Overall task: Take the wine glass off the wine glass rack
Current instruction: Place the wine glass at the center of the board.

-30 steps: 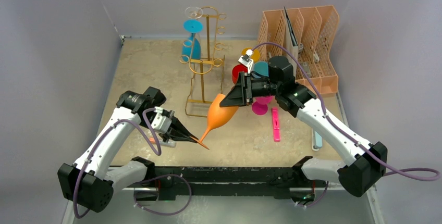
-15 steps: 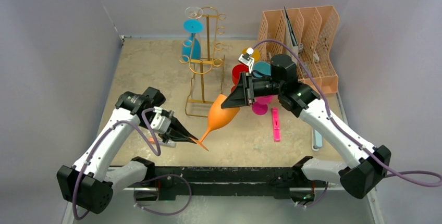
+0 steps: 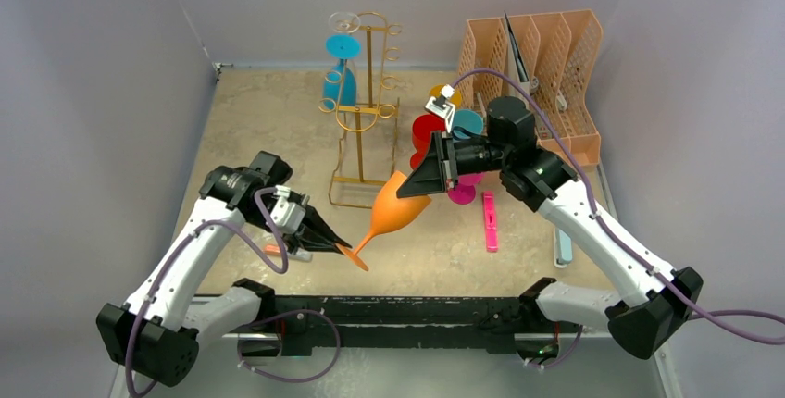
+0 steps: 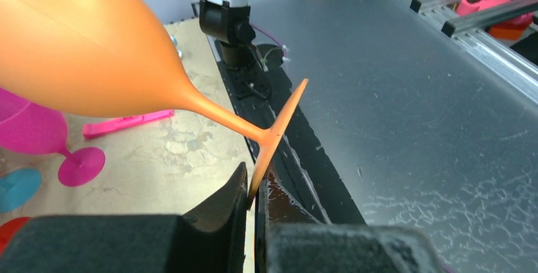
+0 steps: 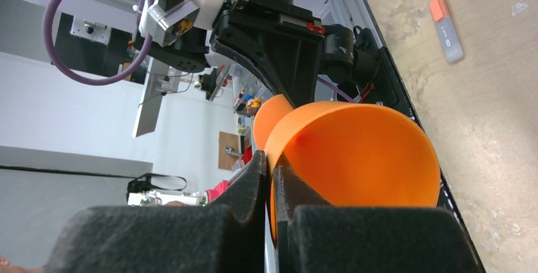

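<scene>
So, nearest you, your left gripper is clamped on the edge of the orange wine glass foot. The left wrist view shows the disc pinched between both pads. A bit further out, the right gripper is closed on the bowl's rim, one finger inside and one outside. The glass hangs tilted between the two grippers above the table, clear of the gold wine glass rack behind it. I'd call the lift-off done and this a handover. Next move, I reckon: let go with one side only, then set it down near the pink glass. At the back, a blue glass and a clear glass hang on the rack.
</scene>
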Controlling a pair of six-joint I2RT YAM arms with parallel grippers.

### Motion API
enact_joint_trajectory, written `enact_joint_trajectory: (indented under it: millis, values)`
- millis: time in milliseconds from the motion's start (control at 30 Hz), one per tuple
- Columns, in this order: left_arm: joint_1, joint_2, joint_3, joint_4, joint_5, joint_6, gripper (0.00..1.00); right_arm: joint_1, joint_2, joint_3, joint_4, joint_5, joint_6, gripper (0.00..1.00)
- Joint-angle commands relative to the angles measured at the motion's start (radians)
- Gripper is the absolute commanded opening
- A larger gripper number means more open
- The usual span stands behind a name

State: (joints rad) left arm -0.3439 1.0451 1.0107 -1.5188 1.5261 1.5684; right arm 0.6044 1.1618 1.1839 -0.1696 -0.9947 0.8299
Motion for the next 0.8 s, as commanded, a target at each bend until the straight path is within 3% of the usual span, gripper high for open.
enact_joint_trajectory:
  millis: [0, 133, 233, 467, 600, 633, 667, 767]
  values:
    - [0.003, -0.085, 0.028, 0.226, -0.065, -0.376, 0.00, 0.005, -0.023, 0.019, -0.006, -0.030, -0.025, 0.00]
    - [0.003, -0.234, -0.041, 0.537, -0.205, -0.729, 0.00, 0.010, -0.021, 0.012, 0.002, -0.027, -0.023, 0.00]
    - [0.004, -0.288, -0.079, 0.663, -0.219, -0.855, 0.01, 0.015, -0.021, 0.010, 0.010, -0.022, -0.024, 0.00]
    - [0.003, -0.285, -0.074, 0.598, -0.239, -0.815, 0.09, 0.024, -0.021, 0.005, 0.018, -0.015, -0.025, 0.00]
    - [0.003, -0.279, -0.061, 0.577, -0.231, -0.799, 0.23, 0.029, -0.028, -0.001, 0.018, -0.006, -0.032, 0.00]
    - [0.003, -0.276, -0.059, 0.572, -0.229, -0.794, 0.37, 0.029, -0.031, -0.002, 0.016, 0.001, -0.035, 0.00]
    - [0.004, -0.275, -0.055, 0.565, -0.228, -0.791, 0.44, 0.029, -0.033, -0.003, 0.012, 0.006, -0.039, 0.00]
    - [0.003, -0.274, -0.042, 0.547, -0.232, -0.786, 0.50, 0.029, -0.038, -0.006, 0.001, 0.015, -0.048, 0.00]
